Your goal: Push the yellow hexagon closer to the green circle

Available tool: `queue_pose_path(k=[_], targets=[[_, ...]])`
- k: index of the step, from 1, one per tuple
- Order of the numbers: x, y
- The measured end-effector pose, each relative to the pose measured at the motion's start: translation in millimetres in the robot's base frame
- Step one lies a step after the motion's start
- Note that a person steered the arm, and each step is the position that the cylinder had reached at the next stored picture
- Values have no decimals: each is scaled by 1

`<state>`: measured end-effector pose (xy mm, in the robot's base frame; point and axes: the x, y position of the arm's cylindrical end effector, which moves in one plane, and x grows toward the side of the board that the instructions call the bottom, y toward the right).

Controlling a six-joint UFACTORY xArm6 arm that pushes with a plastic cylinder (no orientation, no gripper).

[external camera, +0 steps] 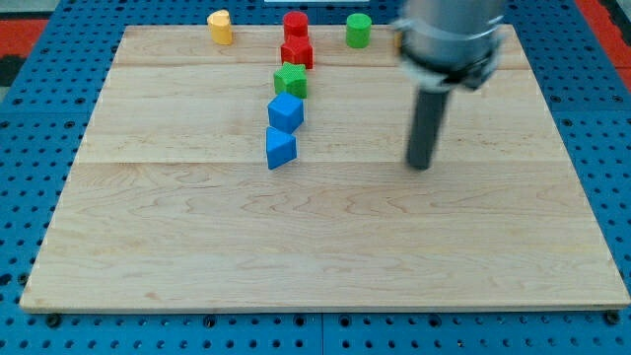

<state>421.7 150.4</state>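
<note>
A green circle [358, 30] stands at the board's top edge, right of centre. A yellow block [219, 27] stands at the top left; I cannot make out its shape. A small yellowish sliver [399, 40] shows at the left edge of my arm's blurred body, mostly hidden. My tip [421, 166] rests on the board right of centre. It is well below and right of the green circle, far from the yellow block, and touches no block.
A red cylinder [296, 23], a red block [297, 52], a green block [291, 79], a blue block [286, 111] and a second blue block [280, 148] form a line down from the top centre. The wooden board [296, 256] lies on a blue pegboard.
</note>
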Motion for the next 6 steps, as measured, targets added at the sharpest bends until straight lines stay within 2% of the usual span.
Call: queue_pose_path(k=[1,3,4,5,6], targets=[[-69,59],[-192,102],[-230,90],[-230,61],[-230,-21]])
